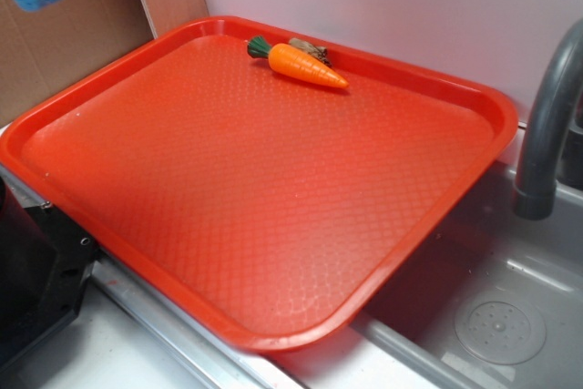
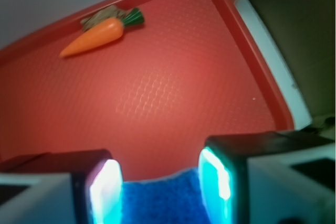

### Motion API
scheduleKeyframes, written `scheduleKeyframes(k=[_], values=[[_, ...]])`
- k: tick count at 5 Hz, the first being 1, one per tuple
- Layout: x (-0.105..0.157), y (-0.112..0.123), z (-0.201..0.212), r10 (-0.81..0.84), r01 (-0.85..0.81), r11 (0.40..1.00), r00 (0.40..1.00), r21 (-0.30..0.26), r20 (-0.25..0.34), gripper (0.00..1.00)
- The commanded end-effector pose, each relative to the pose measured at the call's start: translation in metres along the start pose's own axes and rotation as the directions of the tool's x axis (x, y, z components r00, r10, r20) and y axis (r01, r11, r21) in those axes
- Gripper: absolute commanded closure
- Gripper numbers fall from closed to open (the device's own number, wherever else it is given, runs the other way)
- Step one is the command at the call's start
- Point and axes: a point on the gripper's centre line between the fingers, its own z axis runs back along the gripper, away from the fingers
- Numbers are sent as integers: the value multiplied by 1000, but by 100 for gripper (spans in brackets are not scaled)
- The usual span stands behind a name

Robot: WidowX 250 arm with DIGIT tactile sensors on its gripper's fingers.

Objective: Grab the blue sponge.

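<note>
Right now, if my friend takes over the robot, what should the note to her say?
Hand: shut on the blue sponge, which sits between its two fingers.
Where: the sponge is held high in the air, above the far left corner of the red tray, not touching it.
Also there: a toy carrot lies near the tray's back edge, with a small brownish thing I cannot make out behind it.
Done: the sponge is grabbed and lifted.
Left: probably nothing; just keep the grip.

You see a bright-blue foam block sponge [image 2: 160, 199], a red plastic tray [image 1: 273, 216] embossed with a diamond grid, and an orange toy carrot [image 1: 305, 66] with green top.
</note>
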Motion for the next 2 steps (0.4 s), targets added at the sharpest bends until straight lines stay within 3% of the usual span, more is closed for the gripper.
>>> scheduleKeyframes(k=[1,2], values=[[-2,8,12,-150,150,989,986,-1,78,100],[5,12,1,-145,145,989,988,1,56,100]])
